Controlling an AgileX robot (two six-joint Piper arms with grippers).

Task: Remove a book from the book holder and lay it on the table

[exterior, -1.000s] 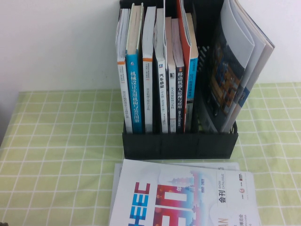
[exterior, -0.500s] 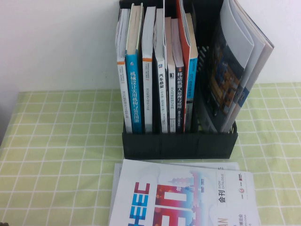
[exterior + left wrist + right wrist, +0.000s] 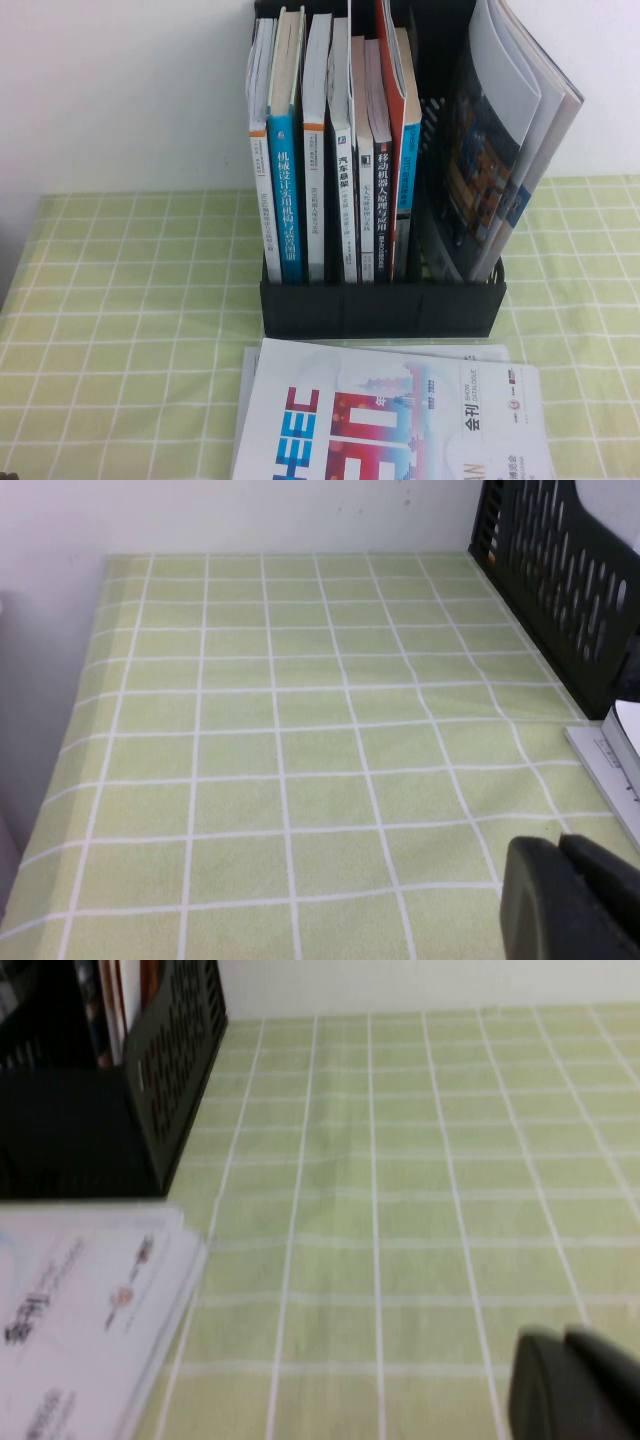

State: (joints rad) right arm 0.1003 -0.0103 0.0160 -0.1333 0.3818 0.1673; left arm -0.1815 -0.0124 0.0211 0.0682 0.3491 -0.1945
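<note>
The HEEC magazine (image 3: 390, 420) lies flat on the green checked worktop (image 3: 130, 330), just in front of the book holder (image 3: 380, 300), so the placing looks done. The left tool (image 3: 565, 895) and right tool (image 3: 575, 1385), both clenched and empty, hang low beside it; retreating well means lifting clear without brushing the cover.

Even, soft light fills the scene, leaving the white wall behind the book holder (image 3: 380, 300) bright and slightly washed out, with only a faint shadow on the table (image 3: 120, 300) under the holder's front wall. The high view is fairly sharp, with mild sheen on the book (image 3: 380, 420). The right wrist view is soft and blurred throughout; the left wrist view is clearer, darkening toward its near corner.
</note>
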